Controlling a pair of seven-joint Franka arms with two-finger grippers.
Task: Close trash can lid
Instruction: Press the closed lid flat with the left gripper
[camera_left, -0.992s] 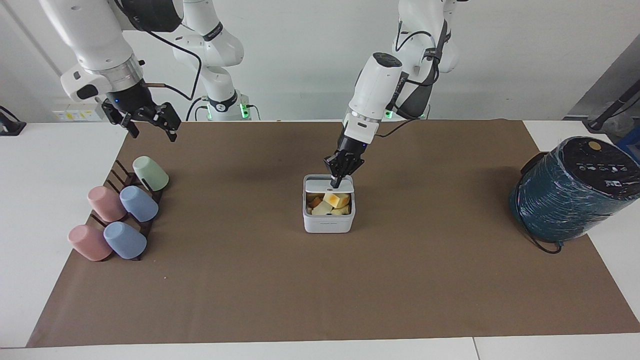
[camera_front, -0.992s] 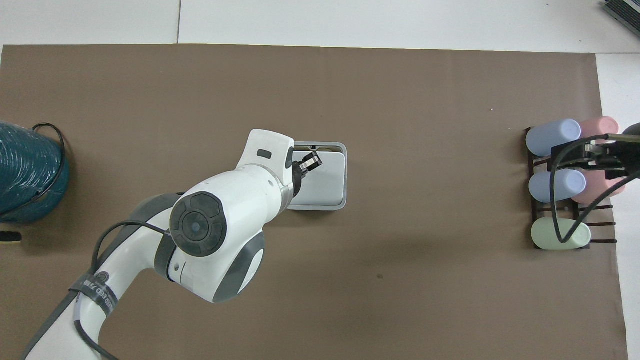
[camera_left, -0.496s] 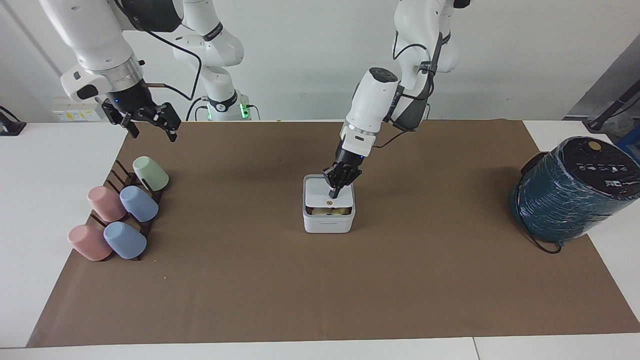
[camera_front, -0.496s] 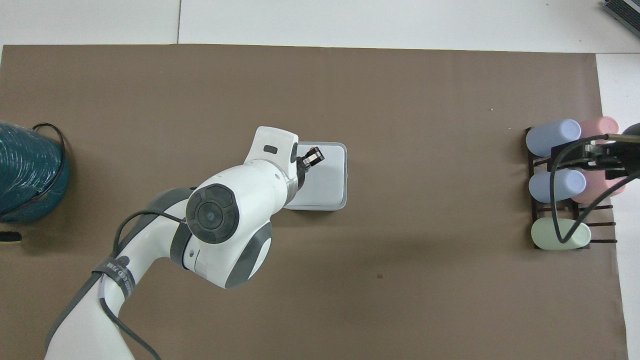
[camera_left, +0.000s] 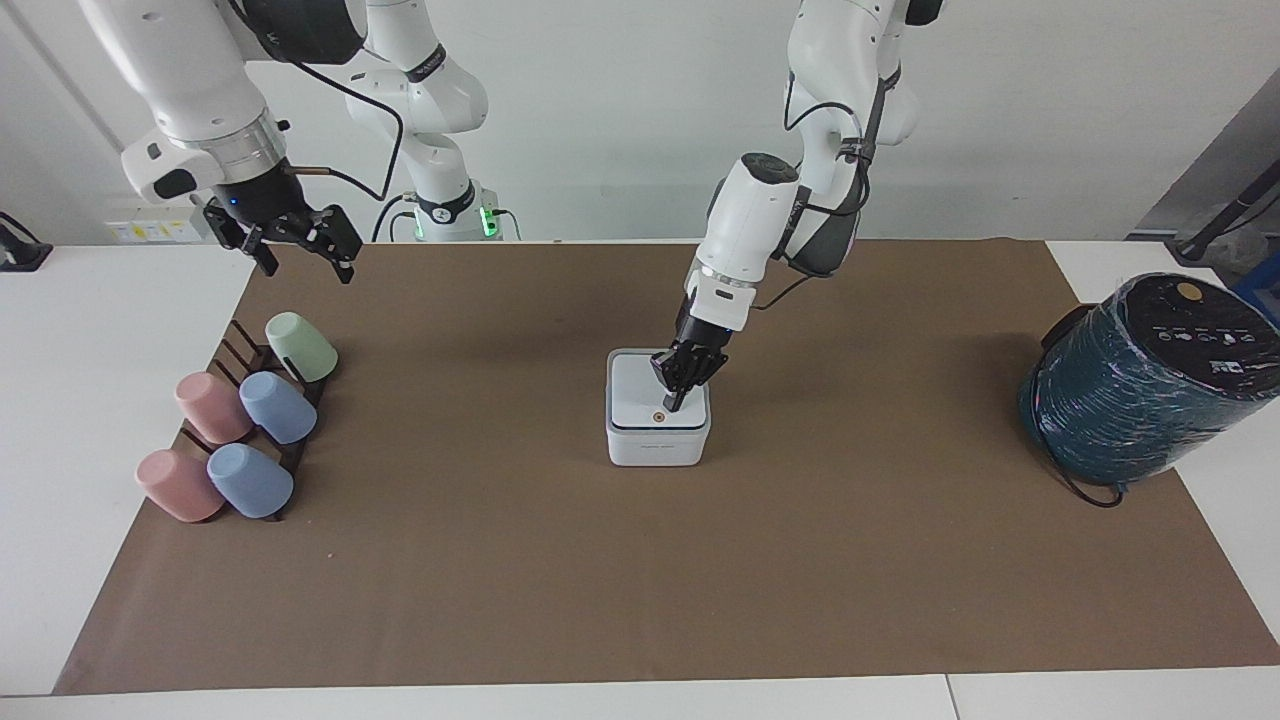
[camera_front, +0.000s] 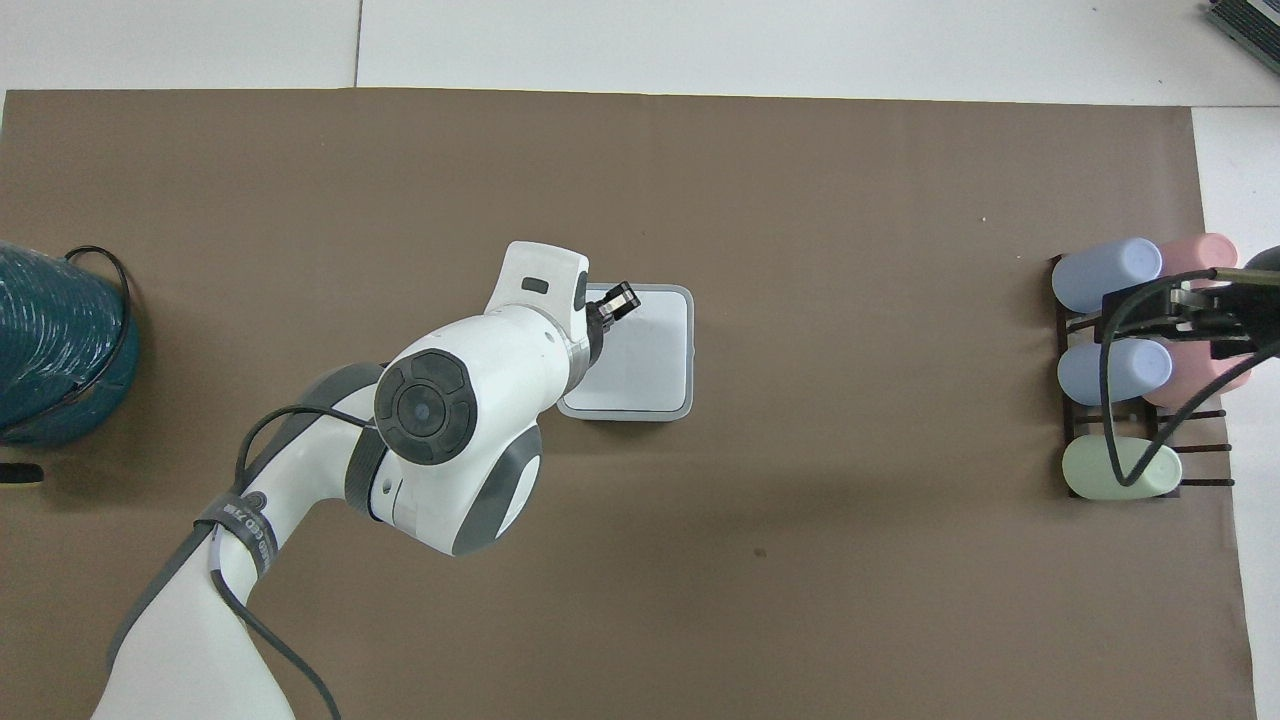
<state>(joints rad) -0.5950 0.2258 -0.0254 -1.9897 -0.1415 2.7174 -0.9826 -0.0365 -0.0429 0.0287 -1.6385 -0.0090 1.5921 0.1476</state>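
Trash can (camera_left: 658, 440), mid-surface: small white plastic cube, lid (camera_left: 640, 395) lying flat, apparently closed. Left gripper (camera_left: 675, 403) tip-down on lid beside orange dot, jaws pressed together. Likely light, rigid, slippery; best pushed from above, not pinched.

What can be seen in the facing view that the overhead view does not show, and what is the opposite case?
Only the facing view shows the trash can's front wall, the orange dot on the lid, and the left gripper tip down on the lid beside that dot.

Only the overhead view shows the lid's full square outline with the grey rim around it; the left arm hides one edge.

Both show the lid lying flat on the can, the teal-wrapped cylinder, and the right gripper waiting over the rack.
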